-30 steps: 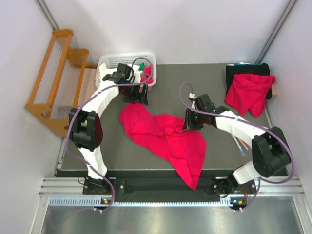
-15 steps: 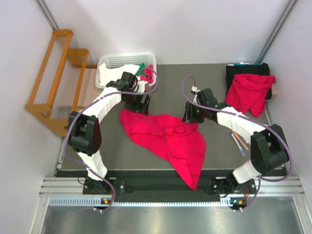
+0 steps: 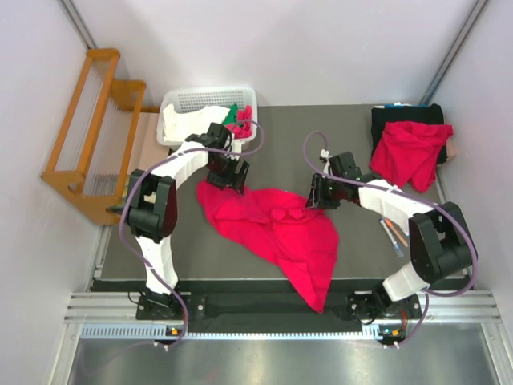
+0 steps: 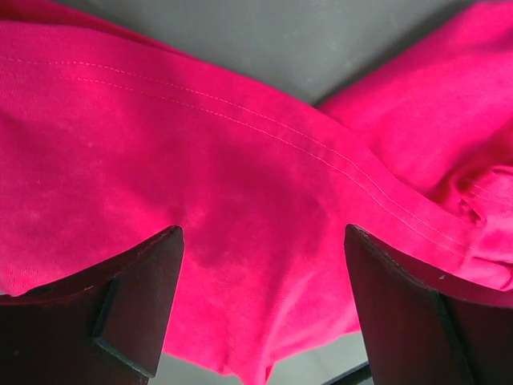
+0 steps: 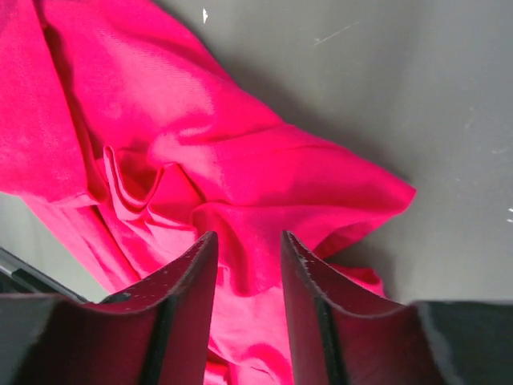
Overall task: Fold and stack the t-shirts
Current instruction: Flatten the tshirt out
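A crumpled red t-shirt point(image 3: 276, 228) lies in the middle of the dark table, one tip hanging over the near edge. Another red t-shirt point(image 3: 410, 152) lies at the back right corner. My left gripper point(image 3: 228, 175) hovers open over the spread shirt's far left corner; in the left wrist view plain red cloth fills the wide gap of the left gripper point(image 4: 260, 233), the stitched hem running beyond the fingertips. My right gripper point(image 3: 318, 192) is at the shirt's far right edge. Its jaws point(image 5: 248, 238) stand narrowly apart over a raised fold point(image 5: 240, 200), not pinching it.
A white basket point(image 3: 210, 100) at the back left holds a white cloth, a green cloth and something red. A wooden rack point(image 3: 88, 120) stands off the table's left side. A black item point(image 3: 405, 116) lies under the far shirt. Pens point(image 3: 393, 237) lie near the right edge.
My left gripper came from beside the basket toward me, down onto the shirt's far left corner. The right gripper stayed at the shirt's far right edge, its jaws widening, then narrowing.
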You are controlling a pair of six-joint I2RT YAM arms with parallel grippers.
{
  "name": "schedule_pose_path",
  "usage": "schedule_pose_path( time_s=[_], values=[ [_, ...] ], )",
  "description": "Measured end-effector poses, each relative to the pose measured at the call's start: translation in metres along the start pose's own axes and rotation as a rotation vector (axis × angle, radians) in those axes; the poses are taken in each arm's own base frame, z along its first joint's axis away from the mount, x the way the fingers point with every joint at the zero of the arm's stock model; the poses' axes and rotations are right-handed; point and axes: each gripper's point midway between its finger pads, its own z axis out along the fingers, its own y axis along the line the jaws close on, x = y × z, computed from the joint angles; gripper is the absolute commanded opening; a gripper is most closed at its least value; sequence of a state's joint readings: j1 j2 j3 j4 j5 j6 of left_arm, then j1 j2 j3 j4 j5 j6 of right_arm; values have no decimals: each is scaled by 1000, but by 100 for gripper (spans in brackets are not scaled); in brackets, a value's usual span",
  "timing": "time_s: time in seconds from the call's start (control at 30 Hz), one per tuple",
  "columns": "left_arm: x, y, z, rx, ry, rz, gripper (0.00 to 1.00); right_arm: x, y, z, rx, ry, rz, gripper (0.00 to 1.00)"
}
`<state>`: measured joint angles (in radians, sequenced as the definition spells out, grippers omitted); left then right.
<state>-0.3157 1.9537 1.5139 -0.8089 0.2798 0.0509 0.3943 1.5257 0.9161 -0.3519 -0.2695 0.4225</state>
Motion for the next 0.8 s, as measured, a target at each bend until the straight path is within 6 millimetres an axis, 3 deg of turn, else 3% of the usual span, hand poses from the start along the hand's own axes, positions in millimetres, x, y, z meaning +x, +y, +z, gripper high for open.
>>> schedule_pose_path(
  time_s=[0.2,0.3,0.33,0.37,0.4,0.43,0.47,0.67,0.8],
  values=[
    [-2,3,2,-11,1,0,81,1,3,7,-25,12,3,34],
    [-4,3,1,-13,-3,2,70,4,4,13,-41,30,11,31],
    [-5,3,1,-13,-4,3,63,5,4,16,-45,38,15,29],
    [-5,3,1,-13,-6,1,40,7,4,19,-50,47,22,23],
    [-6,3,0,-14,-7,4,30,9,4,22,-54,56,26,19],
    [-6,3,0,-16,-7,5,21,10,4,24,-58,63,29,9],
    [-6,3,0,-17,-7,5,1,11,4,25,-63,67,35,4],
    [-15,7,-9,-32,-26,7,0,10,4,27,-73,69,50,0],
    [-36,12,-31,-47,-88,4,0,0,4,20,-70,39,48,0]
  ],
)
